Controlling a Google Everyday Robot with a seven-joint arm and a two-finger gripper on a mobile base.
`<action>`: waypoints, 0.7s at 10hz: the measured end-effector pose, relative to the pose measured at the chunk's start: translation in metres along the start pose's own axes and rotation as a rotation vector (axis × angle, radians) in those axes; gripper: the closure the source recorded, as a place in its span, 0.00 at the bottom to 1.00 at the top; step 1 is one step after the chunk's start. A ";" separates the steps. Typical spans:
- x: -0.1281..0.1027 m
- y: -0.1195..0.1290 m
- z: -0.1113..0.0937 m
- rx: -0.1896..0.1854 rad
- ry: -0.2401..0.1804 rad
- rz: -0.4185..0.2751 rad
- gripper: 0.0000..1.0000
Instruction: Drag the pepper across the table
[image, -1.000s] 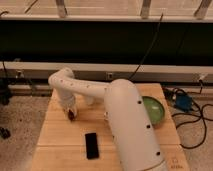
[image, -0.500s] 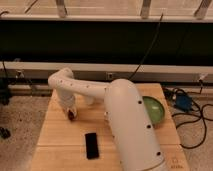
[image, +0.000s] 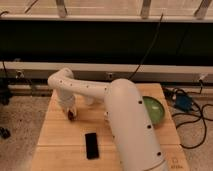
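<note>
While the white arm reaches from the lower right of the view across the table, its gripper hangs down at the far left part of the tabletop, just below the arm's rounded elbow joint. The pepper shows as a small dark red-brown shape right at the gripper's tip, low against the wood near the table's left edge. Whether the gripper is clamped on the pepper or merely resting against it cannot be told from this view.

A flat black phone lies on the planks nearer the camera, well apart from the pepper and slightly to its right, its long side running toward the front edge. A green bowl sits at the right side of the table, partly hidden behind the arm's thick upper segment.

Beyond the table runs a long dark panel with a pale rail beneath it. A black cable hangs down in front of that panel. On the speckled floor to the right of the table, a blue object lies among loose black cords.
</note>
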 end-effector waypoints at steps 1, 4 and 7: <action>0.000 0.000 0.000 0.000 0.001 0.001 1.00; -0.001 0.001 0.000 -0.001 0.003 0.003 1.00; -0.002 0.003 0.000 -0.001 0.006 0.006 1.00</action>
